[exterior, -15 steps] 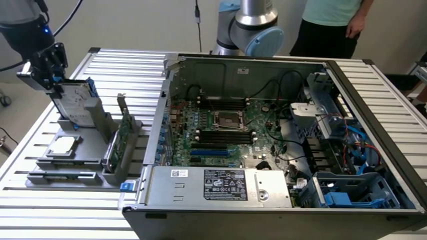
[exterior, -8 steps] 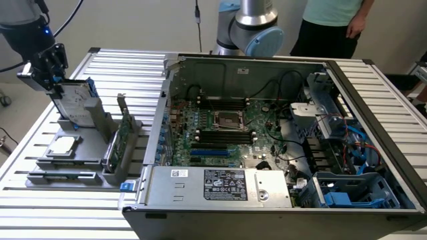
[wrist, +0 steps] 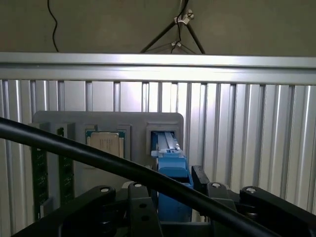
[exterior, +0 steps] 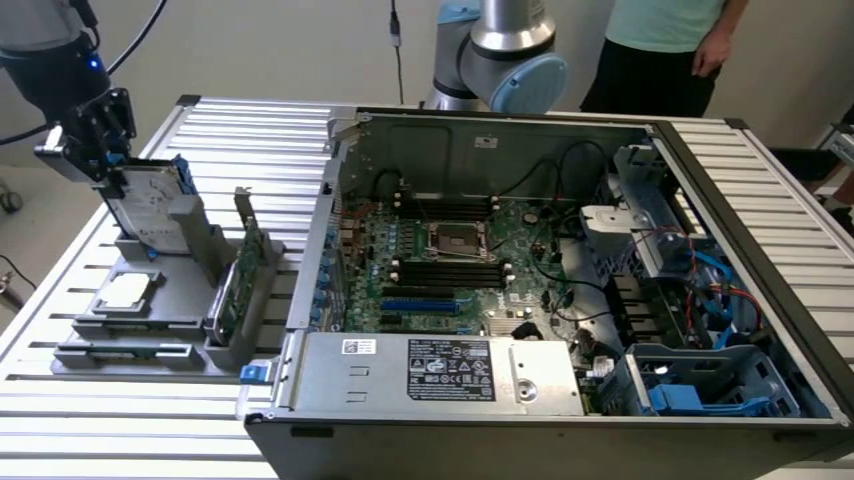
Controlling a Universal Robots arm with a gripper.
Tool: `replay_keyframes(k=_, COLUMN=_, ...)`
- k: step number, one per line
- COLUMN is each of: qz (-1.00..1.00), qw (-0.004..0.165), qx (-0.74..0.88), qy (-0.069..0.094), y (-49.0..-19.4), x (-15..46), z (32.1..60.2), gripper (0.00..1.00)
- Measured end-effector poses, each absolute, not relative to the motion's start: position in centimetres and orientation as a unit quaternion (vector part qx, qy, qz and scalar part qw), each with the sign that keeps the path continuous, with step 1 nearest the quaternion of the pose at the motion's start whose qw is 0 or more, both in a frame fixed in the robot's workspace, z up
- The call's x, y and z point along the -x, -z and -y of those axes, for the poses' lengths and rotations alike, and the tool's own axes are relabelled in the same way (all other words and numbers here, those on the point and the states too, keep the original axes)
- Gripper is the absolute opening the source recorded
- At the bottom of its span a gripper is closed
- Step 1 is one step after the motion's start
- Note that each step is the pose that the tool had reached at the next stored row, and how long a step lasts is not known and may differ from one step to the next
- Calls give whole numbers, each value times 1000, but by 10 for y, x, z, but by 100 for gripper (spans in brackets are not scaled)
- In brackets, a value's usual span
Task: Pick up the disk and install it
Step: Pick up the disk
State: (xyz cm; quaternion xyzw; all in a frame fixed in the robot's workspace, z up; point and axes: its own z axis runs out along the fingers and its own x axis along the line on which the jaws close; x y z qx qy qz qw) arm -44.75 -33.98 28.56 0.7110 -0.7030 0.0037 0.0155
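While the disk (exterior: pixel 150 205) is standing on end in a slot of the grey holder (exterior: pixel 80 325), the gripper (exterior: pixel 114 168) is hanging just above that holder and reaching down onto the disk's upper end. In the wrist view the jaws are sitting one on each flat side of the blue carrier (wrist: pixel 173 170). Both are still partly open around it, so I am judging them as not yet clasping the disk, while its lower end is resting inside the holder's slot. The disk is therefore lying directly between the jaws, not off to one side, and running down from them into the holder. Its long axis is rising out of the holder and leaning a little away from the computer case (exterior: pixel 481 150), which is standing beside the holder on the exterior view's right. Its labelled face seems to be looking toward the exterior camera, and its short upper edge is pointing into the gripper. A small square chip (exterior: pixel 124 290) and a green card (exterior: pixel 227 290) are sitting in other places of the holder, apart from the jaws.
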Motion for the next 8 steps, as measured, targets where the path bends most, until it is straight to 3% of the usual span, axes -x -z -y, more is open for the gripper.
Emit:
replay_keyframes(k=1, qz=703, qw=16, qx=-711, qy=-4, y=-286, x=447, z=340, gripper=44)
replay_keyframes(k=2, qz=703, qw=16, qx=-711, qy=-4, y=-286, x=447, z=340, gripper=37)
replay_keyframes(k=8, qz=703, qw=17, qx=-711, qy=-5, y=-286, x=447, z=340, gripper=37)
